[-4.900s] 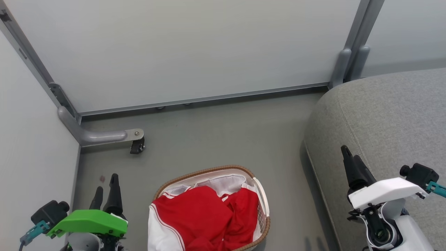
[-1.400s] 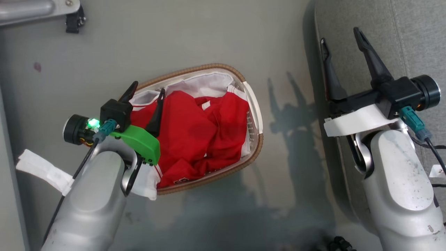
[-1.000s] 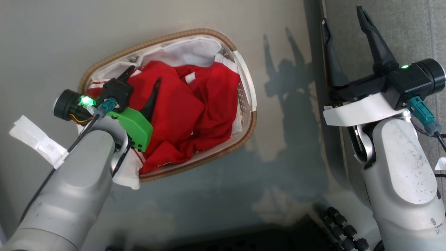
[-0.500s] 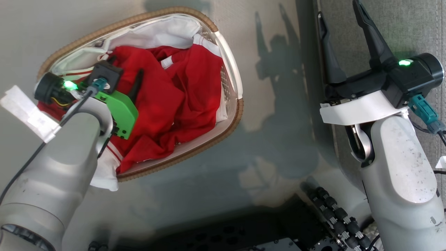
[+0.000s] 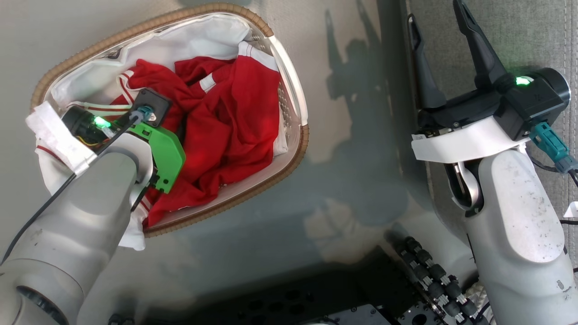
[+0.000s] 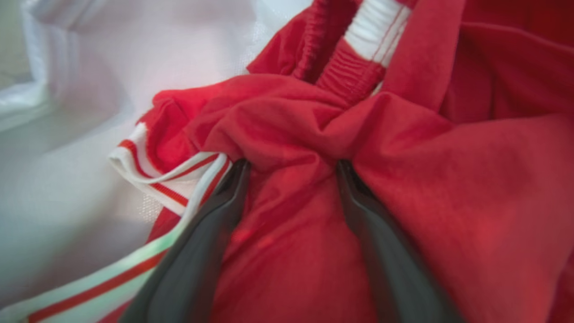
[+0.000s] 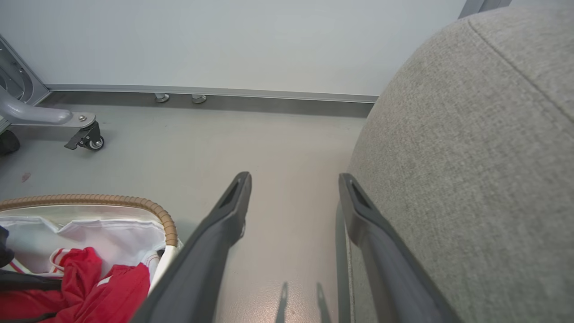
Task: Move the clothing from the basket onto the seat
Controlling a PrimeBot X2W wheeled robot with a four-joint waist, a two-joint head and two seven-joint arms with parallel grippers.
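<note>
Head view, looking down: I have the left gripper (image 6: 291,166) sunk into the clothing (image 5: 226,113). The clothing lies heaped in the basket (image 5: 298,149) at the upper left of the frame, on top of the white liner (image 5: 180,40). None of it is on the seat (image 5: 519,36), the grey couch along the right edge. Left wrist view: the two dark fingers stand apart, almost fully spread, with their tips pressed into the red fabric and a raised fold bunched between them at centre frame; nothing is gripped yet. The striped trim (image 6: 179,179) lies against the left-hand finger. The right gripper (image 5: 434,11), at the upper right of the head view, is spread wide and empty, poised where the floor (image 5: 352,45) meets the couch. The step in hand, as I judge it, is the first grasp. To do it well I would close on the thick fold itself, not on the thin striped edge. I would also keep the tips clear of the liner at the left of the wrist view, since pinching it could drag the basket along. Soft cloth will trail, so I would lift high enough for the hanging part to pass the woven rim, and watch whether the second piece comes up tangled. No brand, label or writing is legible on the garments or basket; the white tape tag (image 5: 54,135) on the left forearm looks blank.
</note>
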